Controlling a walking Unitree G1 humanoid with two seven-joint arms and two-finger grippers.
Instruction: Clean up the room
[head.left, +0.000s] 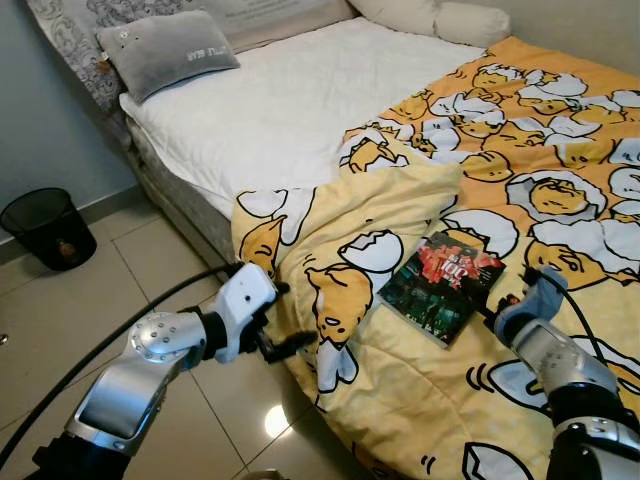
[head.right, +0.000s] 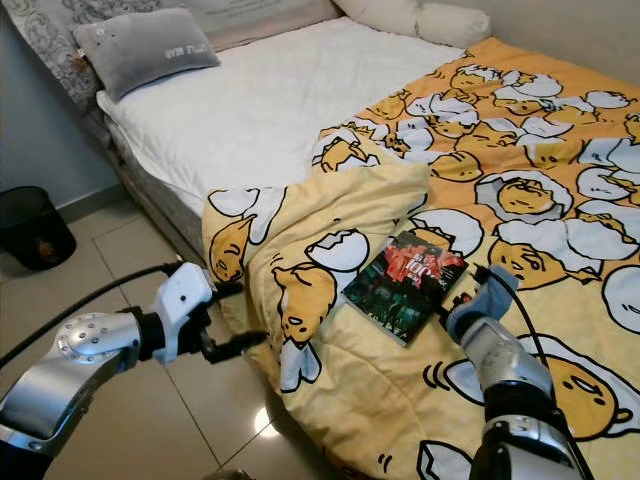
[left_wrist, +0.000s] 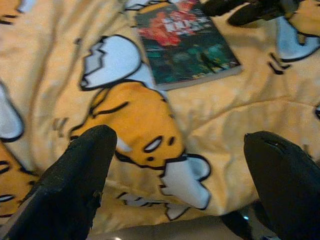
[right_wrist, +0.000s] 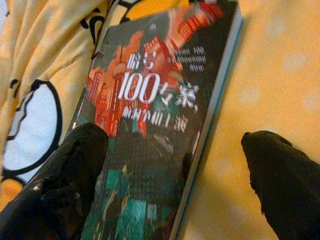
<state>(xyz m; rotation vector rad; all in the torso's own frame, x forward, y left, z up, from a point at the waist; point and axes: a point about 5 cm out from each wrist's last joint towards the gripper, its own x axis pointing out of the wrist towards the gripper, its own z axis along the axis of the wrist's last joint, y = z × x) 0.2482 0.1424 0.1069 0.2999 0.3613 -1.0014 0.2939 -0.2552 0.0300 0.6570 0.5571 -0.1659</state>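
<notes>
Your right tool (head.left: 507, 300) sits at the near right edge of the book (head.left: 441, 285), which lies flat on the yellow egg-print duvet (head.left: 520, 190) on the bed, near its left-hanging edge. Your left tool (head.left: 285, 330) hangs just off the duvet's near-left drape, over the tiled floor (head.left: 90, 300). Far left stands a black wastebasket (head.left: 45, 228); a grey pillow (head.left: 165, 52) rests at the head of the bare mattress (head.left: 280, 105).

Looking along the left wrist, that tool's fingers (left_wrist: 75, 190) are spread wide, holding nothing, with the duvet ahead and the book beyond.

Looking along the right wrist, the fingers (right_wrist: 65, 185) are spread too: one lies over the cover's near corner, the other (right_wrist: 285, 175) hangs over the duvet beside the book's edge. Whether either touches is unclear.

To lift the book cleanly, you likely need one finger under that edge. Press into the soft duvet beside it, slide in, then close slowly so you don't pinch fabric.
</notes>
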